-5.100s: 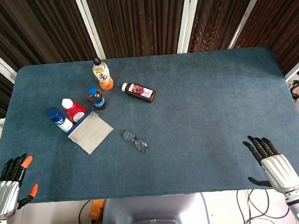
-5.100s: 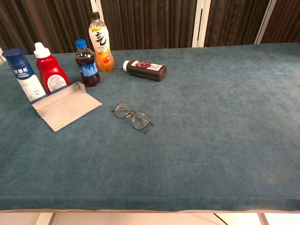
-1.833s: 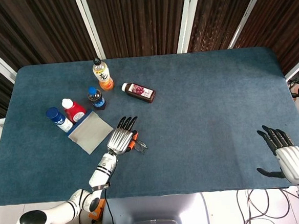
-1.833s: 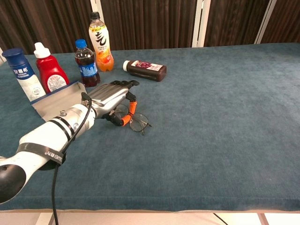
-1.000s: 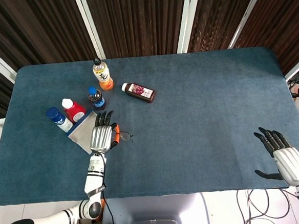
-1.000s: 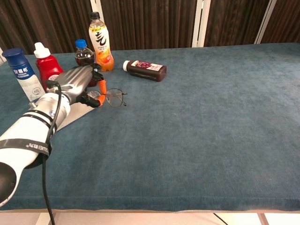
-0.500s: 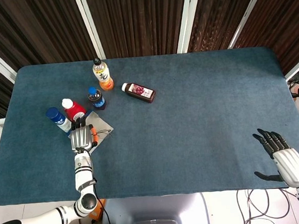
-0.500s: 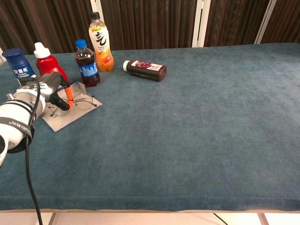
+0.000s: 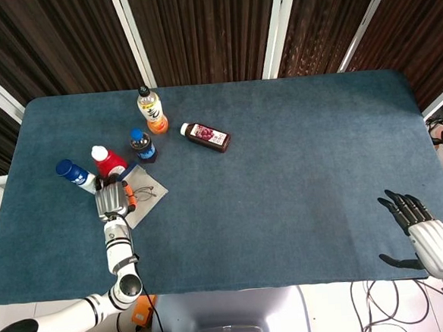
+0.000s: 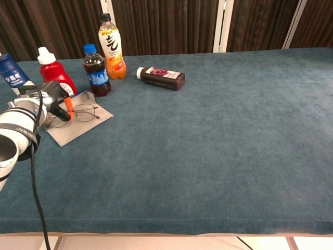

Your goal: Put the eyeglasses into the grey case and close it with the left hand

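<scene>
The grey case (image 9: 152, 203) (image 10: 79, 128) lies open and flat at the table's left, in front of the bottles. The thin wire eyeglasses (image 9: 145, 192) (image 10: 85, 112) are over the case's open face. My left hand (image 9: 112, 200) (image 10: 43, 104) is at the case's left end and pinches the glasses' bridge between orange fingertips (image 10: 68, 112). I cannot tell whether the glasses rest on the case or hover just above it. My right hand (image 9: 428, 240) is off the table's near right corner, fingers spread and empty; only the head view shows it.
Behind the case stand a red bottle (image 9: 108, 160) (image 10: 52, 73), a dark cola bottle (image 9: 142, 145) (image 10: 95, 65) and an orange drink bottle (image 9: 151, 111) (image 10: 112, 48). A blue-capped white bottle (image 9: 74, 175) (image 10: 12, 75) is right beside my left hand. A dark juice bottle (image 9: 206, 137) (image 10: 162, 78) lies on its side.
My left hand carried the glasses from mid-table onto the case and has just shifted further left. The blue-capped white bottle has been pushed to the left.
</scene>
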